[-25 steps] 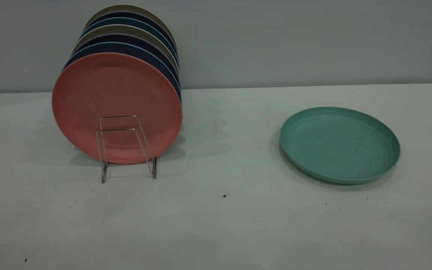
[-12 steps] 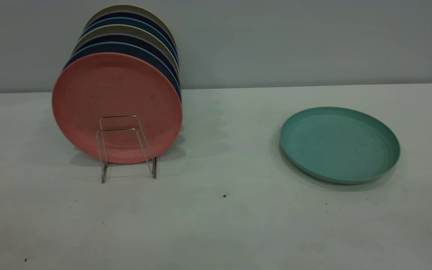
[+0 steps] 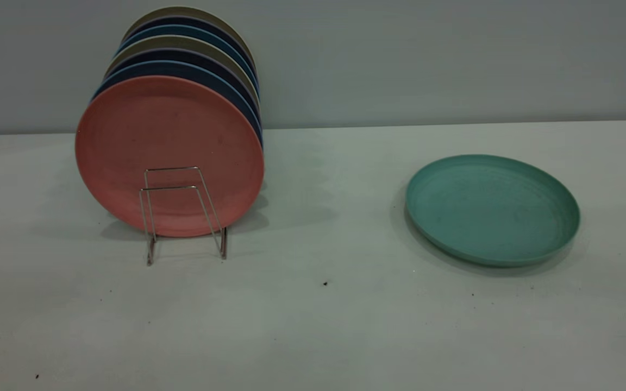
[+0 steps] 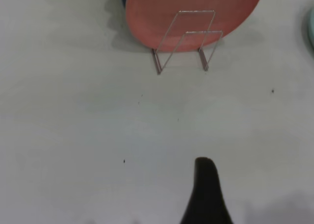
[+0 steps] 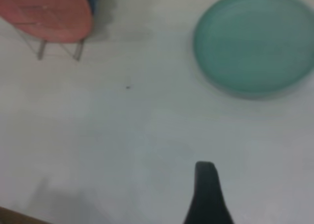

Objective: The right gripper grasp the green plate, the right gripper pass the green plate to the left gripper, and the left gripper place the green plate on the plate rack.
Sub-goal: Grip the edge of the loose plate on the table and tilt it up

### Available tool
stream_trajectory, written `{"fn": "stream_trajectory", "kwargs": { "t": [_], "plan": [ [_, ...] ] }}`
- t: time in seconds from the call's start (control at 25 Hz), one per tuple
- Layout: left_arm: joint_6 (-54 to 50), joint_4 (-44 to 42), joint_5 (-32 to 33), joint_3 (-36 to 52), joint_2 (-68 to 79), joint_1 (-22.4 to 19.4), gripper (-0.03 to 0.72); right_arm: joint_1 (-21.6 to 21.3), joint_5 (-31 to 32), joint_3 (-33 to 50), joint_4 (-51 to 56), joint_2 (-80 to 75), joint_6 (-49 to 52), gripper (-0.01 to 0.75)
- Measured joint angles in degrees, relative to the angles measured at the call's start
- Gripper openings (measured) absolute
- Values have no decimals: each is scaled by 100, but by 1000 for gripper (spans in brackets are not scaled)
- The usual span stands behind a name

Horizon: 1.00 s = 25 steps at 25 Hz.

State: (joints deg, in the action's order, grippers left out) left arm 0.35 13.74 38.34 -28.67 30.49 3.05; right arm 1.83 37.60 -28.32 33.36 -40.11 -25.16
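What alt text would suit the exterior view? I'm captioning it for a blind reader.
A green plate lies flat on the right side of a white table. At left, a wire plate rack holds a row of upright plates, a pink plate in front with dark blue and beige ones behind. No arm shows here.

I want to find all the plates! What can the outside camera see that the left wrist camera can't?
Only the exterior view shows the whole green plate lying flat on the table, and the blue and beige plates lined up behind the pink one. Only the left wrist view shows one black finger of the left gripper. Both show the pink plate standing in the plate rack.
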Motion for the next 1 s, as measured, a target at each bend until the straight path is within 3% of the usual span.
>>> {"fn": "stream_trajectory", "kwargs": {
  "t": [0.28, 0.6, 0.8, 1.0],
  "plan": [
    [0, 7, -639, 0, 260, 0, 573, 0, -1183, 0, 1473, -1853, -957, 574],
    [0, 7, -662, 0, 260, 0, 528, 0, -2597, -47, 2399, -3540, -1410, 517],
    [130, 7, -662, 0, 260, 0, 524, 0, -2737, -391, 2512, -4642, -1796, 475],
    [162, 7, -631, 0, 260, 0, 523, -14, -2468, -1150, 2554, -5825, -2115, 469]
  ]
}}
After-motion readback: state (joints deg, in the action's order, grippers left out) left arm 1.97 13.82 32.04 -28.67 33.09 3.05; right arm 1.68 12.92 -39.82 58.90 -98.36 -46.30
